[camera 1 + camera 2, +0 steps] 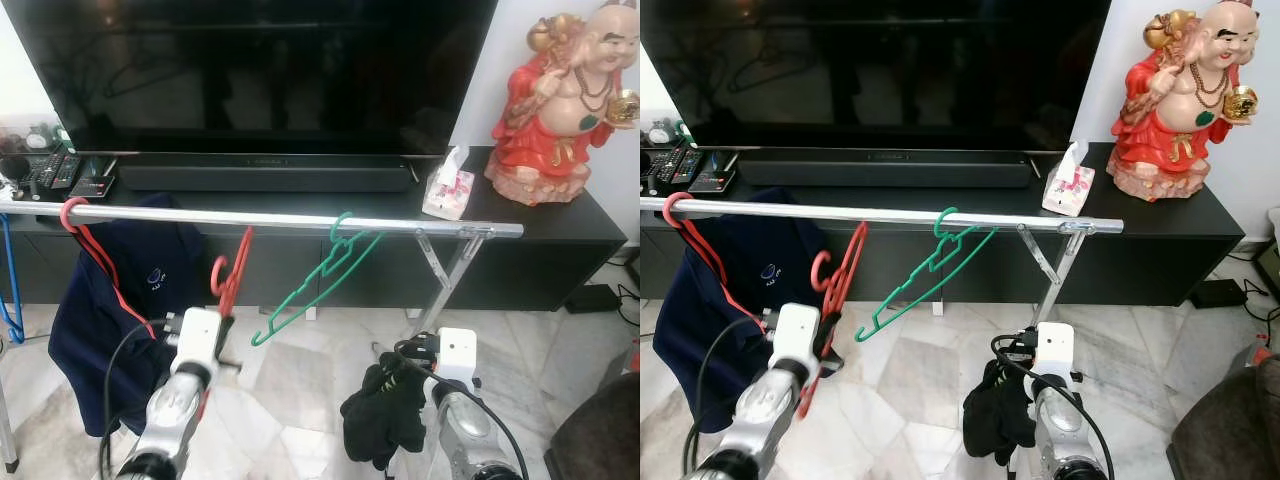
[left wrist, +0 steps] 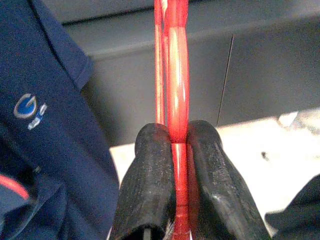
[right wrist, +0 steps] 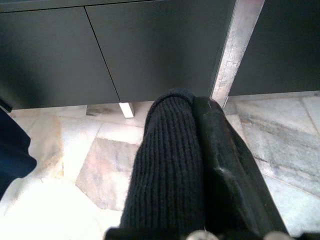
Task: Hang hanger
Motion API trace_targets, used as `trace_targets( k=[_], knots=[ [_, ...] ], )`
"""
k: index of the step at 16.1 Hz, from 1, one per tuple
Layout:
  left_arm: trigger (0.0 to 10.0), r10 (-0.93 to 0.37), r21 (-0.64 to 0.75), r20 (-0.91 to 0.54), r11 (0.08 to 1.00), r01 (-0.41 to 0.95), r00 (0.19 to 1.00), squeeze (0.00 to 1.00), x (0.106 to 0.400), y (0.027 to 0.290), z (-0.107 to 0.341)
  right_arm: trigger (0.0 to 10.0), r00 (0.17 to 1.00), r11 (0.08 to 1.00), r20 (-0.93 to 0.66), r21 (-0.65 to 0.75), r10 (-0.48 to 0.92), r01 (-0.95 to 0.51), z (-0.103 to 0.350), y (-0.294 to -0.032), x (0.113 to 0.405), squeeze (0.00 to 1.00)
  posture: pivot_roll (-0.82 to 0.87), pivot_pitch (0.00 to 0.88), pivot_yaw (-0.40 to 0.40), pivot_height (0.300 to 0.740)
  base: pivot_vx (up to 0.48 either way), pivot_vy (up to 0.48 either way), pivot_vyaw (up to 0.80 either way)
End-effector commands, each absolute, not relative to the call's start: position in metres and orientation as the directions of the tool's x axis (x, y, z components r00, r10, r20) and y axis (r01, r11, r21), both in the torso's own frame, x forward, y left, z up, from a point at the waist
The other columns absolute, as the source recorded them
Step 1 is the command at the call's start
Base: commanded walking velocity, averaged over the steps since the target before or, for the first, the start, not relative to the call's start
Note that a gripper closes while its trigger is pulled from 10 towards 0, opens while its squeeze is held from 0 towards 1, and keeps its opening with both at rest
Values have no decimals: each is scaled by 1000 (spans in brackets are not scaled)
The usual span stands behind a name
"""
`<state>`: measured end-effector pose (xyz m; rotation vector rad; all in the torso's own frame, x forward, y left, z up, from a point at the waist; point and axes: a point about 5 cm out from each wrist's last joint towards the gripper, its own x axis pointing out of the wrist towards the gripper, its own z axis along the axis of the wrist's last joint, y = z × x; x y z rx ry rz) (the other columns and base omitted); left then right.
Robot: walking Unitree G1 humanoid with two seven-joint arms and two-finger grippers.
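Note:
My left gripper (image 2: 178, 150) is shut on the lower part of a red hanger (image 1: 232, 280). The hanger stands upright below the silver rail (image 1: 300, 218), its hook (image 1: 217, 272) a little under the bar and off it. A green hanger (image 1: 320, 280) hangs tilted on the rail just to the right. A navy shirt (image 1: 110, 300) hangs on another red hanger (image 1: 75, 225) at the rail's left end. Low on the right, my right gripper (image 1: 405, 365) is shut on a black knitted garment (image 3: 165, 165), which droops over the floor.
Behind the rail stands a black TV cabinet (image 1: 560, 225) with a large TV (image 1: 260, 70), a soundbar, a tissue box (image 1: 447, 190), remotes (image 1: 60, 172) and a red figurine (image 1: 560, 100). The rail's slanted leg (image 1: 445, 275) is on the right. The floor is marble tile (image 1: 300, 380).

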<state>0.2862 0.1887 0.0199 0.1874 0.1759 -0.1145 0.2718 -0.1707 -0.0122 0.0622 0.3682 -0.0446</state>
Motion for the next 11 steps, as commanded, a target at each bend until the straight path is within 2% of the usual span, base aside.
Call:
trace_targets(
  k=[1,5,7,9,11],
  knots=[
    [10000,-74,203,-255,971,128,964,0,278,194,8,10000,940,997,-339,51,-31,52,-7,-170,277,0,-93,7,-39,740,0,0,0],
    [10000,9,257,-494,957,136,869,0,257,202,-25,10000,939,998,-343,48,-32,51,-8,-172,276,0,-96,4,-40,740,0,0,0],
    [10000,34,236,-553,964,118,832,0,248,202,-35,10000,937,998,-348,46,-33,52,-8,-173,276,0,-94,6,-41,740,0,0,0],
    [10000,79,157,-604,987,22,793,0,240,203,-44,10000,934,998,-355,45,-32,51,-9,-173,275,0,-97,6,-40,740,0,0,0],
    [10000,94,167,-634,986,17,768,0,232,202,-50,10000,934,999,-356,26,-30,42,-9,-174,275,0,-100,2,-33,740,0,0,0]
  ],
)
